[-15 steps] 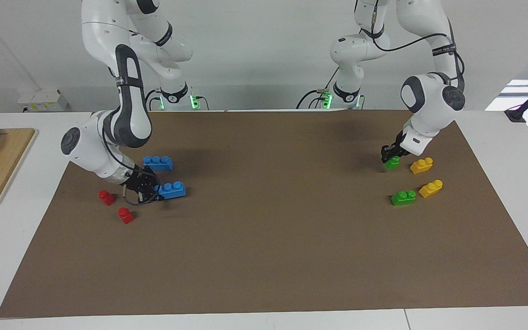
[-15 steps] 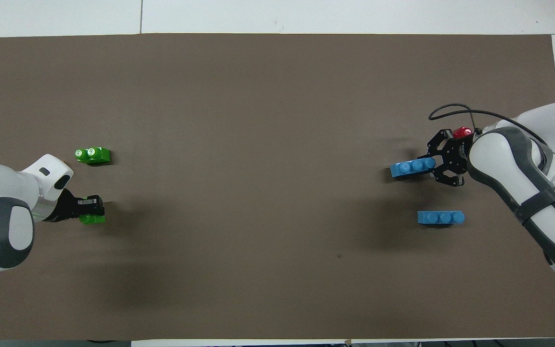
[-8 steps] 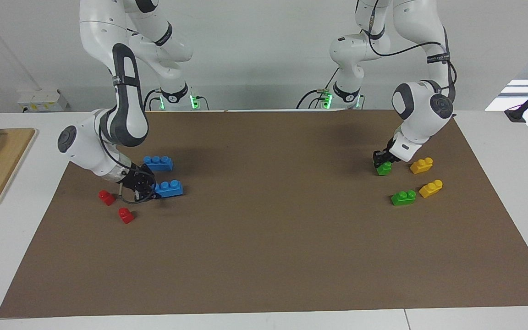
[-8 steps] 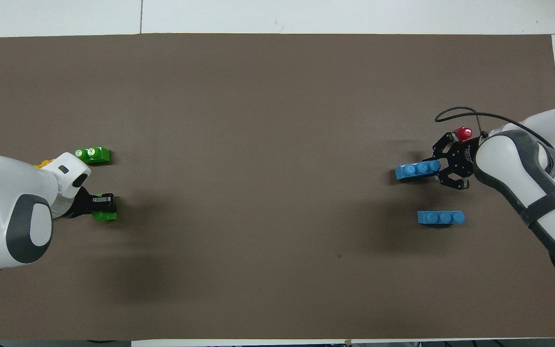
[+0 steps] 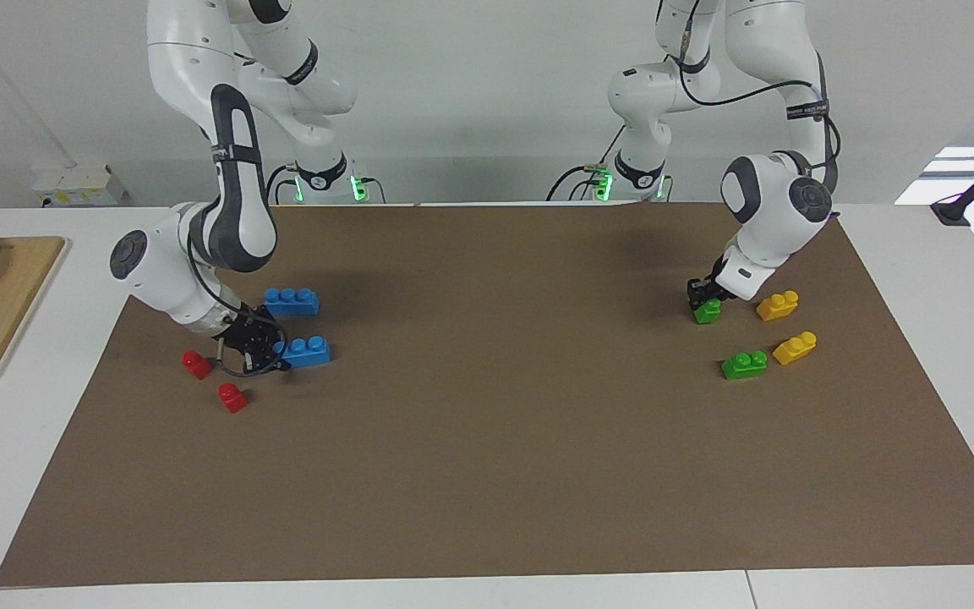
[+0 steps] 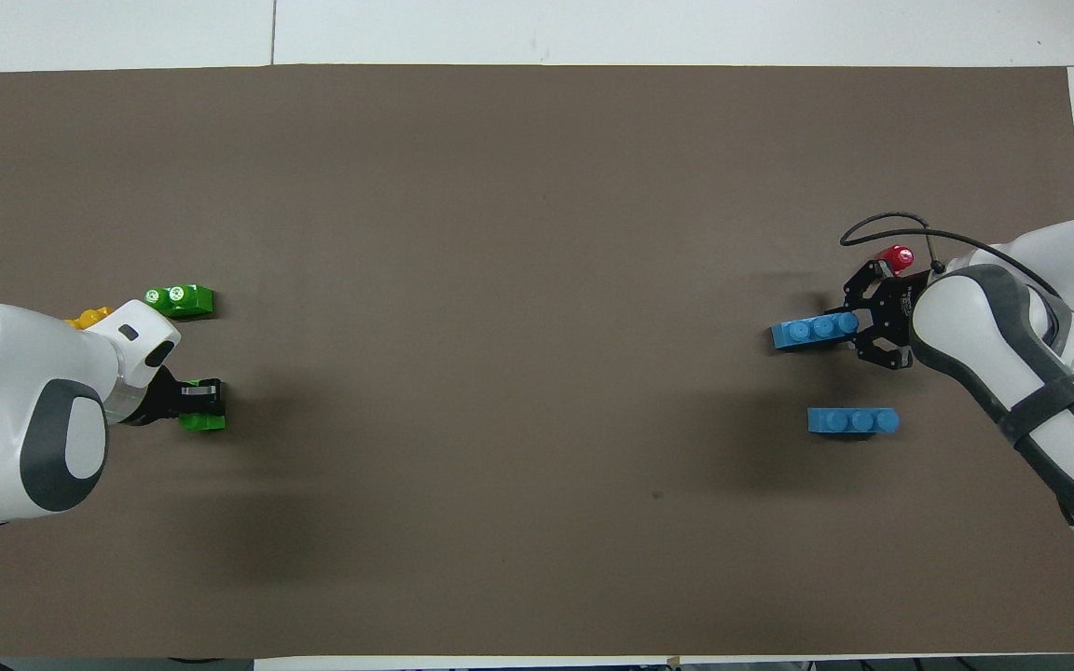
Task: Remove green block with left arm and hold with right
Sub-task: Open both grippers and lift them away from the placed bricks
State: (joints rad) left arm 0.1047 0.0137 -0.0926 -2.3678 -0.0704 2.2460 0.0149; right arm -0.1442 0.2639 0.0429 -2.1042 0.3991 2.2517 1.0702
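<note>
Two blue bricks [image 5: 292,300], two red bricks [image 5: 197,364] and two yellow bricks [image 5: 778,305] lay on the brown mat [image 5: 487,474].

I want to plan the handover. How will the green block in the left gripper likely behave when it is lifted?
The green block, clamped in the left gripper, looks like moulded plastic, so probably stiff and light. Its glossy faces might slip in a narrow pinch. Set down, its flat boxy base should keep it from rolling.

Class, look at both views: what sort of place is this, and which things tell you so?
Probably a robotics lab: two white robot arms mounted at a white table, a brown mat as workspace, and toy bricks such as the green block for handling practice.
</note>
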